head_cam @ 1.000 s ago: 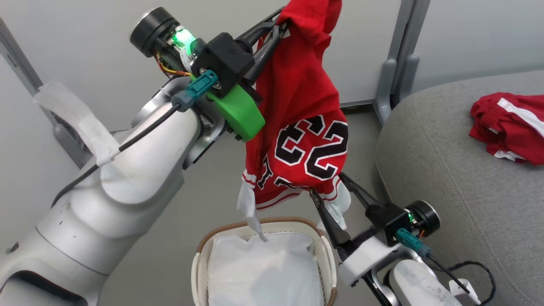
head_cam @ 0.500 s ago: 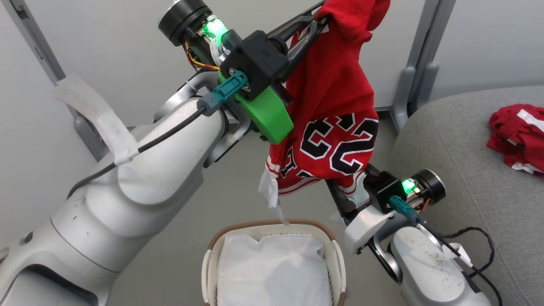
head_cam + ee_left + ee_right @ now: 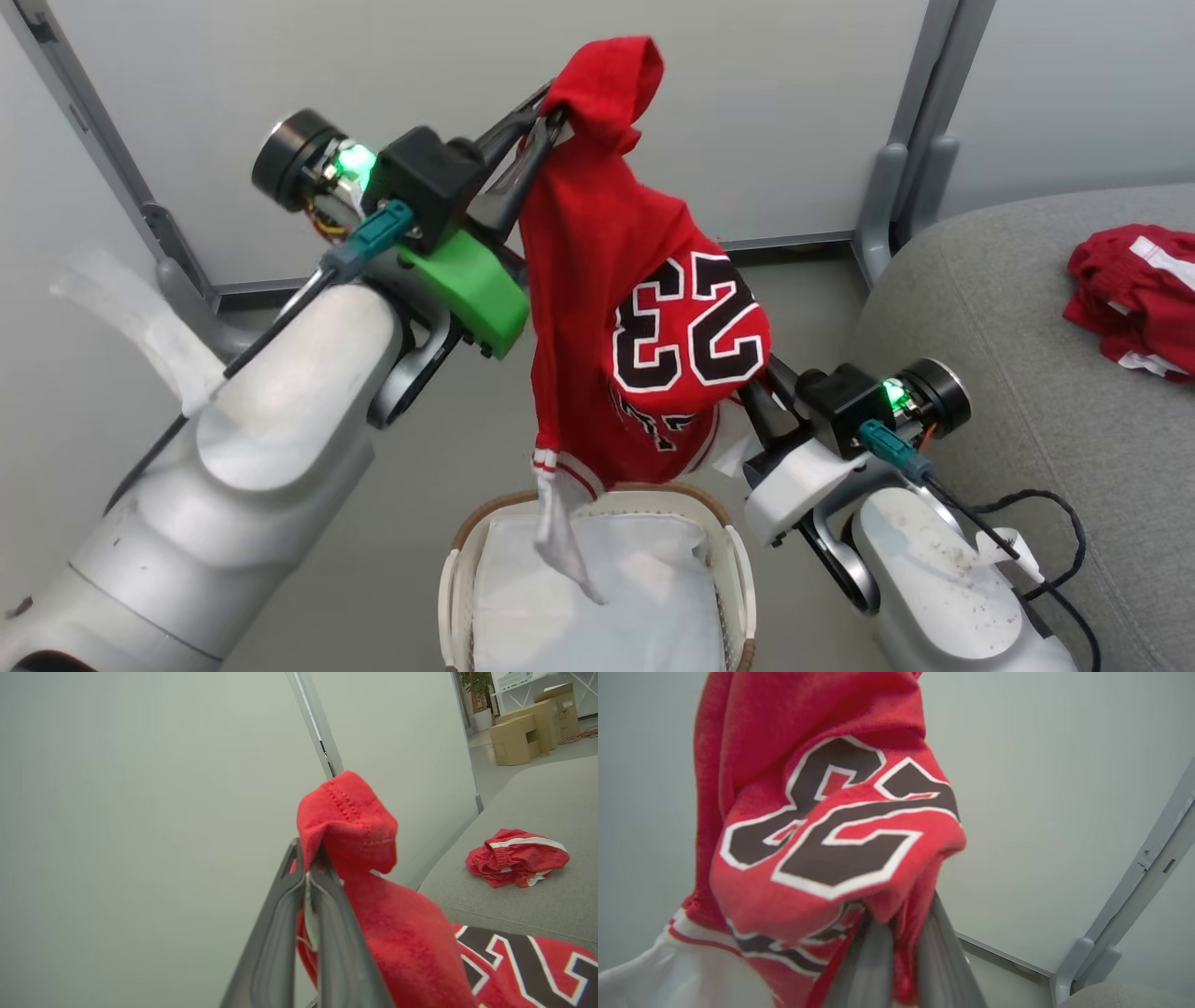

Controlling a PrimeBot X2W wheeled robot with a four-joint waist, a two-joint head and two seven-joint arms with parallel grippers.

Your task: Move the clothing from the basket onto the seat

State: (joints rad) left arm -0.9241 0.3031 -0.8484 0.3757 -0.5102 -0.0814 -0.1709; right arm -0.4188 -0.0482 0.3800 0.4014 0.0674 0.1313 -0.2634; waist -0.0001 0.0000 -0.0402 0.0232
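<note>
Red jersey (image 3: 644,327) hangs in the air above the basket (image 3: 695,497), long axis near-vertical! Left gripper (image 3: 308,872) pinches the top fold tight, up high. Right gripper (image 3: 901,942) is clamped into the lower bunch, and it's the arm nearer the seat (image 3: 980,373). The seat lies to the robot's right, with a second garment (image 3: 1134,299) on it, so I'd call a rightward carry.
</note>
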